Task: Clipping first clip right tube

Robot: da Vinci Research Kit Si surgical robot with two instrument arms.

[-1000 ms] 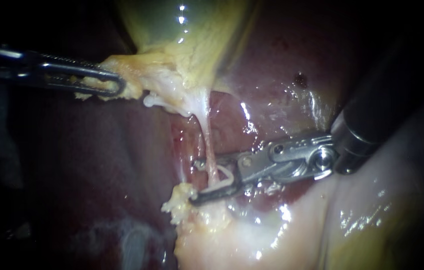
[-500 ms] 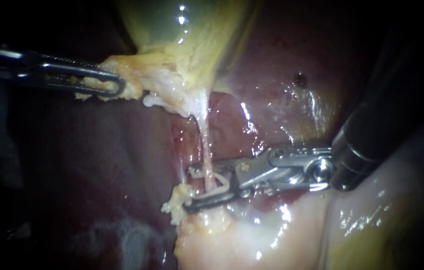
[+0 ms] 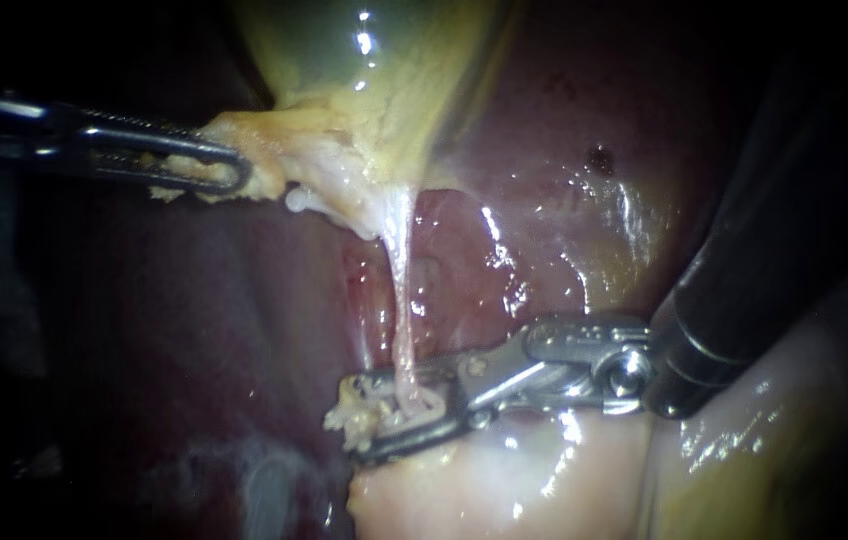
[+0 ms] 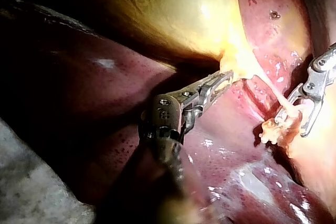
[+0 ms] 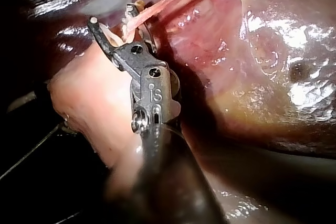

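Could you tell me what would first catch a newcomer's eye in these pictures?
The thin pale tube stands out first, stretched taut from the yellow gallbladder down across the glistening red liver. The right instrument straddles the tube's lower end, not yet closed on it. At the upper left, the left instrument grips the gallbladder's fatty edge.

Thin pale-pink tube, taut and near upright, below the yellow gallbladder.

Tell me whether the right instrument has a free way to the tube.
Probably yes: the right instrument straddles the tube near its lower end, nothing between them, while the left instrument holds the gallbladder tissue aside, keeping the tube taut.
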